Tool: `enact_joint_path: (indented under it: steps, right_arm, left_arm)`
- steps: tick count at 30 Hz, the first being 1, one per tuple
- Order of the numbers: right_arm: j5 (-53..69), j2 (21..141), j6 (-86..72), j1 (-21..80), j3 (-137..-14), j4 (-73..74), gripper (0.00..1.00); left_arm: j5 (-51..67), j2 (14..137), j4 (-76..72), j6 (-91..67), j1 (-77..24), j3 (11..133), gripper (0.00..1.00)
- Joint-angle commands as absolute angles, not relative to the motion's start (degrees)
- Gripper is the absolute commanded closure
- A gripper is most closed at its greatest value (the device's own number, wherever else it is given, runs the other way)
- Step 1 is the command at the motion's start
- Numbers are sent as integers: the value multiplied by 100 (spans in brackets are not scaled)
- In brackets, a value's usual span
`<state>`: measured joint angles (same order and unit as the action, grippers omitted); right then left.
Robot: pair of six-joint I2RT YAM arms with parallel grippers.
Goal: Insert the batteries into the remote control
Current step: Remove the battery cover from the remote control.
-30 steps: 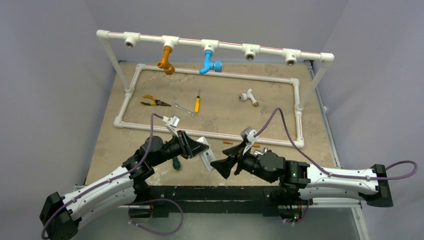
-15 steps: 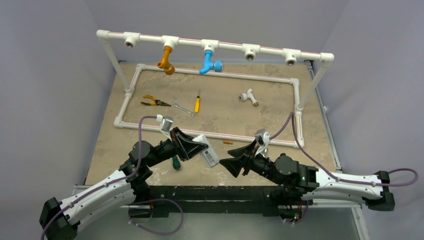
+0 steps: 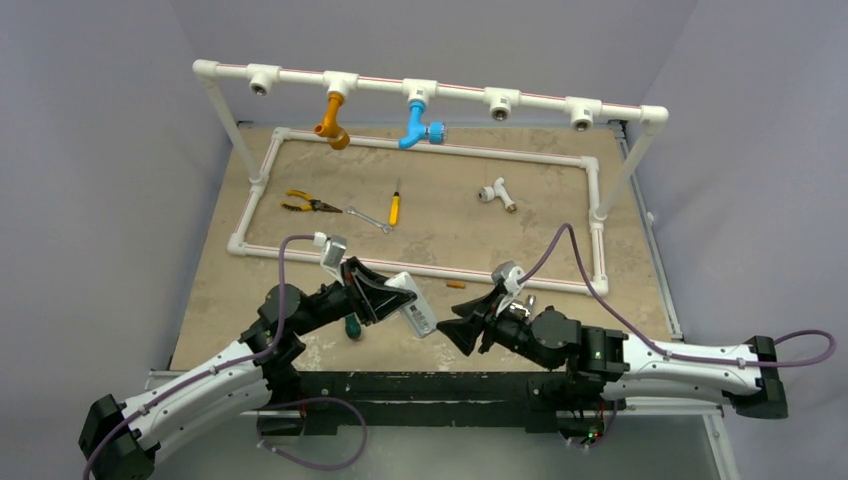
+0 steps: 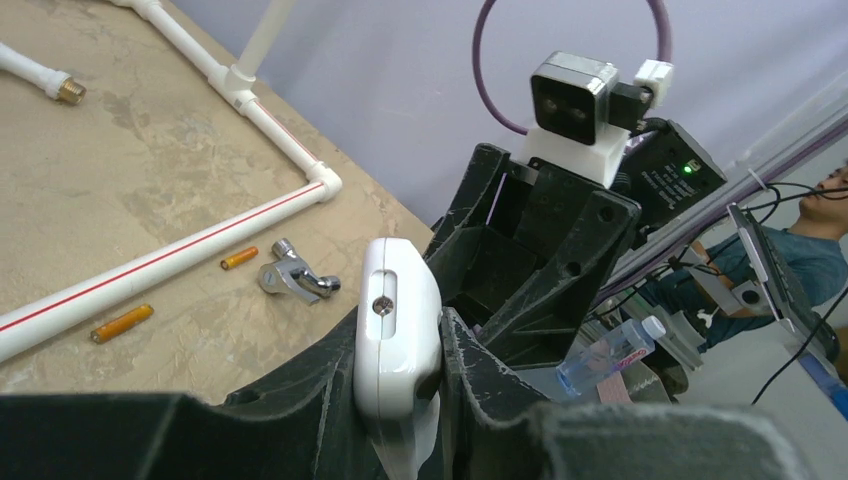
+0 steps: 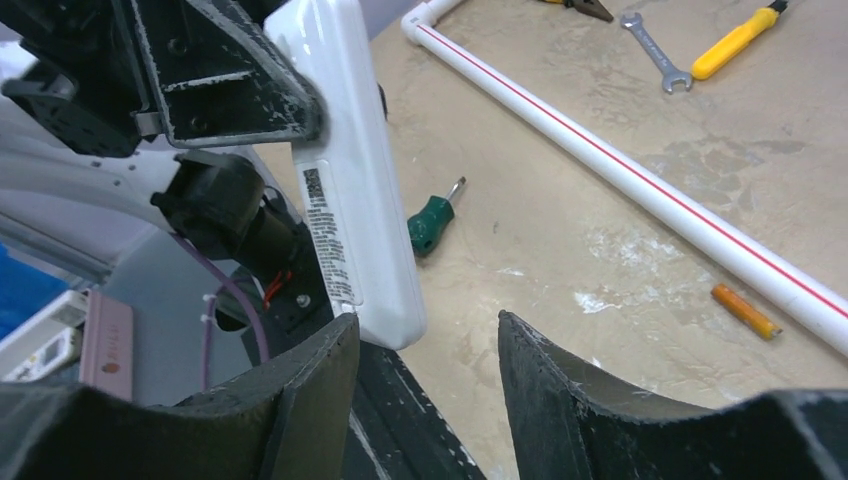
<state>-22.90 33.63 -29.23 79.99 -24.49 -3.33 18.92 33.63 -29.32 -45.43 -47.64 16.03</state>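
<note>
My left gripper is shut on the white remote control and holds it above the table's near edge. In the left wrist view the remote stands edge-on, clamped between the fingers. My right gripper is open and empty, and faces the remote's free end. In the right wrist view its left fingertip is just under the remote's labelled back. Two orange batteries lie by the near pipe. The left wrist view shows two batteries on the table. The right wrist view shows one battery.
A green-handled screwdriver lies under the left arm. A white pipe frame encloses pliers, a wrench, a yellow screwdriver and a white fitting. Orange and blue taps hang from the back rail. A chrome part lies near the batteries.
My left gripper carried the remote slightly right and up. My right arm swung right and back, then came left again toward the remote's free end, its gripper still open.
</note>
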Motion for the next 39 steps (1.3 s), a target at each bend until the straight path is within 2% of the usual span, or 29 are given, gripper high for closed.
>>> enact_joint_path:
  steps: [1, 6, 8, 12, 17, 25, 32, 39]
  right_arm:
    - [-2516, 3408, -2366, 8017, -2992, 104, 48]
    - [-2304, 3433, -1287, 8020, -3291, 734, 47]
    - [-1986, 3393, -750, 8018, -3259, 703, 46]
    - [-1613, 3231, 602, 8018, -2960, 300, 51]
    - [-1306, 3085, 1516, 8016, -2809, 434, 52]
    - [-113, 3292, 2208, 8016, -3091, 702, 52]
    - [404, 3872, 2627, 8018, -3331, 797, 62]
    - [646, 3917, 2778, 8021, -3329, 640, 60]
  left_arm:
    - [1478, 3409, -2488, -4784, -4729, 1780, 100]
    - [1645, 3850, -1948, -5145, -4729, 1926, 100]
    - [1723, 3993, -2126, -5388, -4729, 1802, 100]
    - [1915, 4377, -2610, -5867, -4728, 1618, 100]
    - [2103, 4719, -2942, -6287, -4729, 1578, 100]
    - [2219, 4854, -3003, -6546, -4729, 1674, 100]
    - [2305, 5003, -3154, -6703, -4729, 1674, 100]
    - [2311, 4908, -3132, -6693, -4729, 1651, 100]
